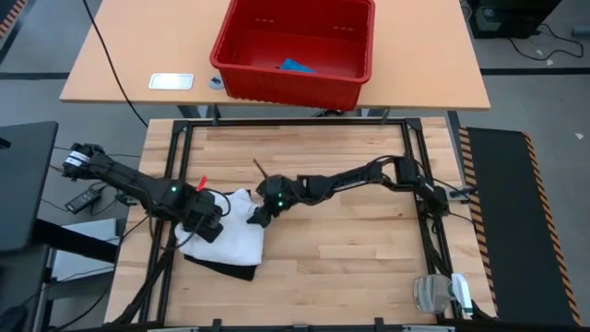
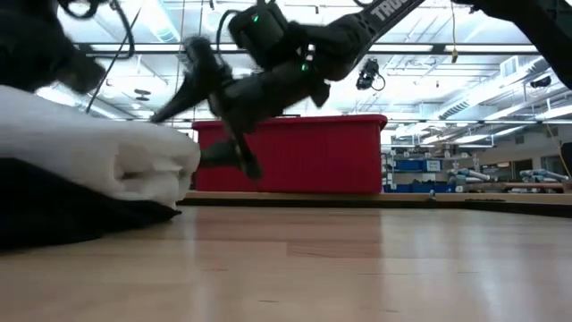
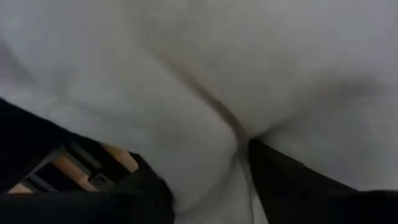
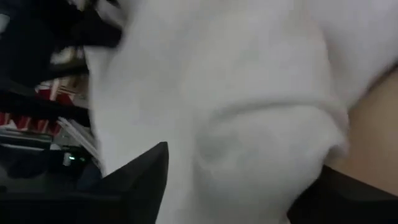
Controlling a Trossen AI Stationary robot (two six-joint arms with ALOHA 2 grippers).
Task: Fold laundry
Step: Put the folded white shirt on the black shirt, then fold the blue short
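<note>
Two garments lie stacked on the bench [image 1: 350, 267]: we find the folded white T-shirt [image 1: 230, 232] resting on the black garment [image 1: 219, 267], well apart from the red basket [image 1: 295, 51], which holds a small blue piece [image 1: 296, 66]. Left gripper [image 1: 210, 221] and right gripper [image 1: 260, 214] flank the T-shirt, jaws apart, cloth between the fingers of each, neither clamped.
</note>
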